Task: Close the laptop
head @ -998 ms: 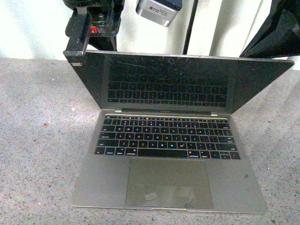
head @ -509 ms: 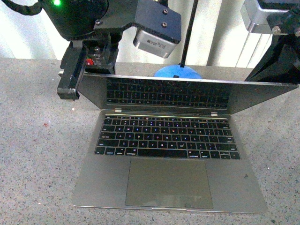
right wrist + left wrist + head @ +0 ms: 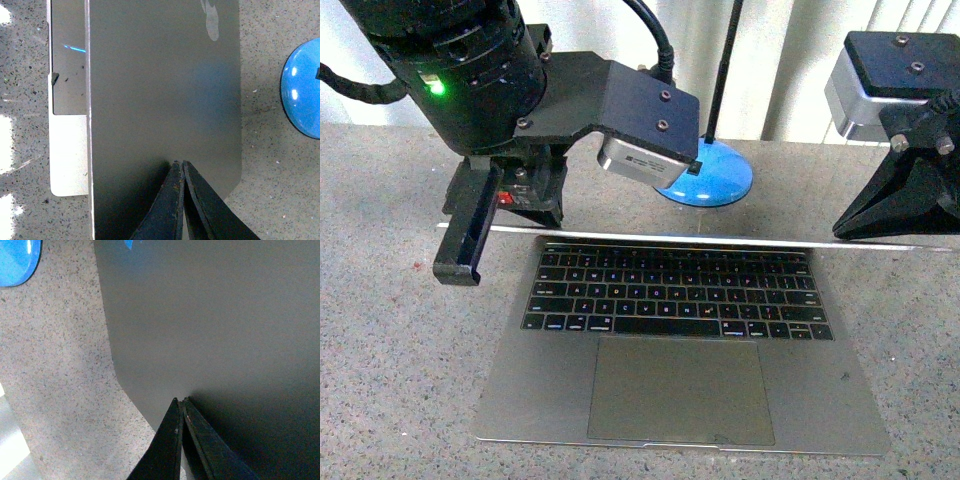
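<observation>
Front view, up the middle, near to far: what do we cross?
trackpad → keyboard → lid, seen edge-on → blue stand base

laptop (image 3: 680, 390) on table (image 3: 390, 380), round base (image 3: 715, 175) behind it, left pincer (image 3: 180, 402) at its left, right pincer (image 3: 179, 164) at its right

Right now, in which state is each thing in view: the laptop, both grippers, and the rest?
laptop: half closed, lid lowered over the keys but not shut.
left gripper: shut, holding nothing, tips against the lid's outer face.
right gripper: shut, holding nothing, tips against the lid's outer face.
blue base: standing on the table behind the laptop, untouched.
green light on the left arm: lit.
</observation>
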